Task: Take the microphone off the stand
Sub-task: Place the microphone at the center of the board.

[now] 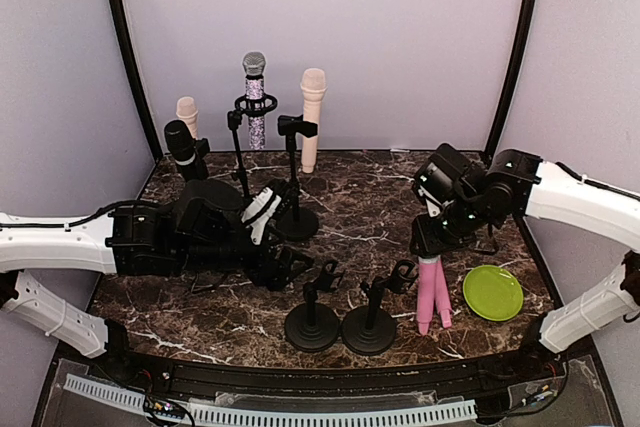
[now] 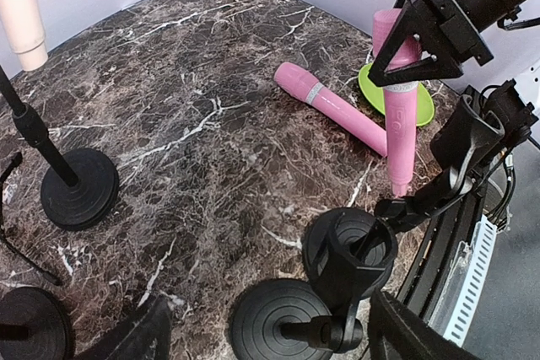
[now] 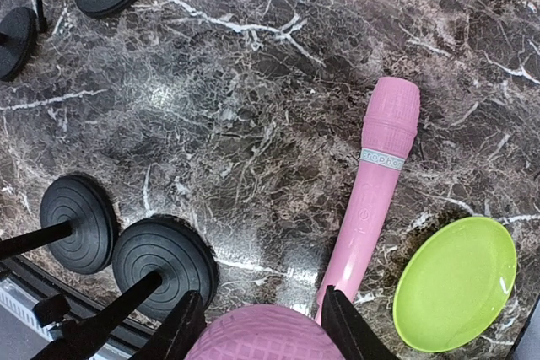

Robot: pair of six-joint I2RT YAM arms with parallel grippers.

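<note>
1. Top view: your right claw (image 1: 432, 247) is clenched on the held pink microphone (image 1: 428, 289). It hangs tail-down over the marble table (image 1: 380, 202), between the short stands (image 1: 370, 327) and the green plate (image 1: 493, 292), and it's clear of every stand. A second pink microphone (image 1: 444, 305) sits just beside it. Your left claw (image 1: 290, 269) is raised, left of the short stands, and looks empty from here.

2. Left wrist view: the left fingers (image 2: 139, 336) are spread wide with nothing gripped, so that side is released. An empty stand clip (image 2: 354, 252) sits right in front of them. Further off, the right claw (image 2: 405, 69) pinches the held pink microphone (image 2: 396, 137) on its head, just above the pale ring. I can't tell whether its tail touches the table. The second pink microphone (image 2: 333, 107) lies flat on the marble.

3. Right wrist view: the mesh head of the held pink microphone (image 3: 263, 336) fills the gap between the right fingers (image 3: 181, 333), and it's dead centre. Below are the second pink microphone (image 3: 375, 183), the green plate (image 3: 456, 284) and two round stand bases (image 3: 164, 255).

4. Handling, my guess: it's probably light and stiff, but the body is smooth and tapered, so it could slide down through the pads. Grab it high, right under the wider head, so the flare acts as a stop.
</note>
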